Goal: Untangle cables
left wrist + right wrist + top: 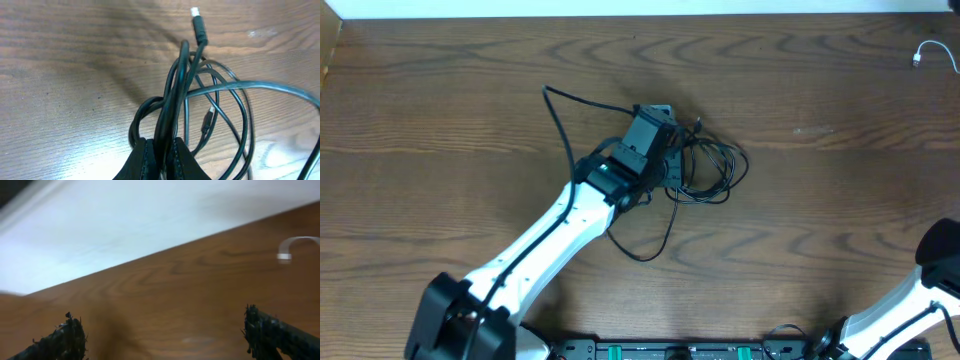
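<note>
A tangle of thin black cables [705, 170] lies at the middle of the wooden table, with a loop hanging toward the front. My left gripper [655, 130] sits over the tangle's left side. In the left wrist view it [160, 150] is shut on a bundle of black cable strands [172, 95]; a plug end [198, 25] points away at the top. A white cable [932, 54] lies at the far right corner and also shows in the right wrist view [295, 246]. My right gripper [162, 330] is open and empty above bare table.
The table's back edge meets a white wall [125, 225]. The right arm's base [920, 290] sits at the front right corner. The left arm [550, 240] runs diagonally from the front left to the tangle.
</note>
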`<state>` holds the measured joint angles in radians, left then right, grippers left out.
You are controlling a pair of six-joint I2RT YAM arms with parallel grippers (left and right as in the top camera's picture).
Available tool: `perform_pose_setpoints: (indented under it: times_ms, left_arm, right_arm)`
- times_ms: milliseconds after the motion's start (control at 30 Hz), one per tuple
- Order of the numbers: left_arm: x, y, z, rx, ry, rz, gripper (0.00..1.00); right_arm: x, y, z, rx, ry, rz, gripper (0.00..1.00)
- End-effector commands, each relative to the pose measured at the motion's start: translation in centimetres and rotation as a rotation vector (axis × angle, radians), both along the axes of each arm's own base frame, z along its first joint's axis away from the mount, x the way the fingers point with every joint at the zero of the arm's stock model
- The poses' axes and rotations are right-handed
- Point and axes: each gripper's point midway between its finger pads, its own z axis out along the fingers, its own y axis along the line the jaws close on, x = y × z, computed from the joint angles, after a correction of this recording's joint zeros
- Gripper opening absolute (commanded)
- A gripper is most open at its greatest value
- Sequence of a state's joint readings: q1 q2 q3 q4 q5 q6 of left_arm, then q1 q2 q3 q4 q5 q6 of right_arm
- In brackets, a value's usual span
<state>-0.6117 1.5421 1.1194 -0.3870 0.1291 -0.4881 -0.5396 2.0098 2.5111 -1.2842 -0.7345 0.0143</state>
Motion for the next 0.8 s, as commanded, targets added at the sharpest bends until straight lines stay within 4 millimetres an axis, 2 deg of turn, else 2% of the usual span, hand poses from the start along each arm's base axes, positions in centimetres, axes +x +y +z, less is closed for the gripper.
perform_pose_setpoints:
  times_ms: [0,200,400,600,767]
  left_arm:
    - [-0.6,0.1,2.2,-0.024,-0.044,-0.026,0.08]
    - [-1.7,0.8,4.4,-0.045,-0.064,-0.032,0.08]
    - [-2.3,1.1,5.0,-0.047,-0.066,-0.031,0.08]
    - [-2.7,0.7,4.9,-0.089,-0.025,-0.02,0.08]
    - [-3.6,-0.3,5.1,-0.133,0.007,-0.067,0.08]
  right_arm:
    - [-3.6,5.0,6.3,0.075,-0.146,0.141,0.99]
    - [-8.9,7.1,10.5,-0.045,-0.206,0.095,0.99]
    - [-14.6,10.0,13.5,-0.149,-0.273,0.095,0.99]
    - [-18.6,12.3,14.2,-0.177,-0.282,0.106,0.99]
    - [-20.4,13.4,13.9,-0.187,-0.27,0.118,0.99]
